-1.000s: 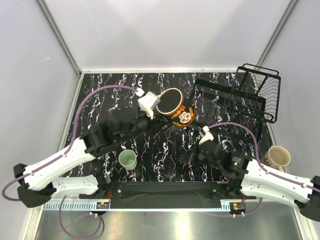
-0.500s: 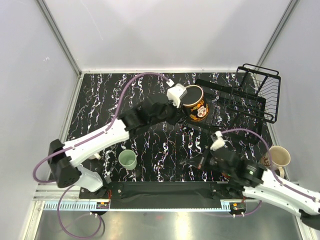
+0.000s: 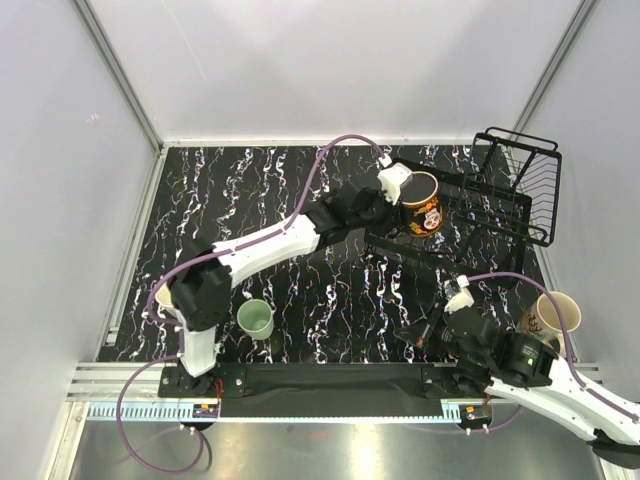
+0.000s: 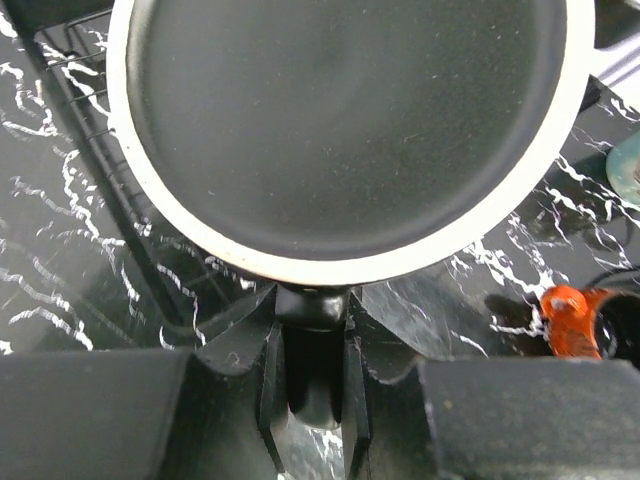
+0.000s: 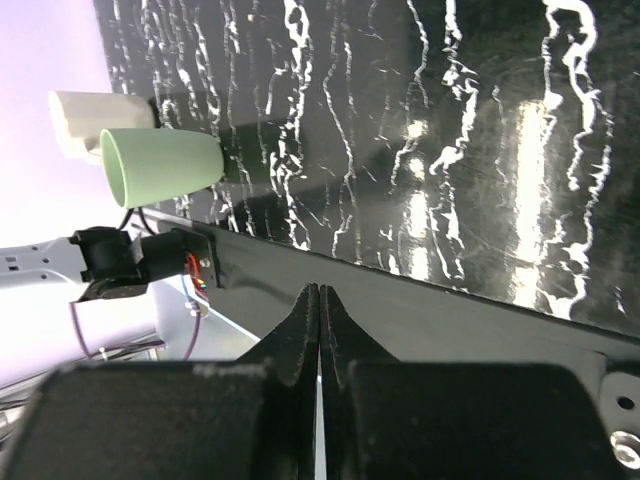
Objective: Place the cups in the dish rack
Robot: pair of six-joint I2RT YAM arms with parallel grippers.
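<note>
- Left gripper (image 4: pixel 312 335) is pinching the black mug (image 3: pixel 421 202) by its handle. I reckon this leaves the mug body free to drop between the wires.
- The mug hangs tilted over the left end of the rack (image 3: pixel 510 190), above the basket and not set down. I can't tell if it touches any wire.
- In the left wrist view the mug's mouth faces the camera, with rack wire showing below and to the left.
- The left arm is stretched across the table (image 3: pixel 250 200). The rack sits far right, hence the long reach.
- Right gripper (image 5: pixel 318 330) has its jaws pressed together with nothing in them. It sits low by the near edge, probably parked clear of the left arm.
- Mint mug (image 3: pixel 255 319) stands upright on the table near the left base, not loaded.
- Cream mug (image 3: pixel 556 313) is beside the right arm, near the rack's right side, not loaded.
- Next, I think, is to lower and release. The risk is the rim catching a wire.
</note>
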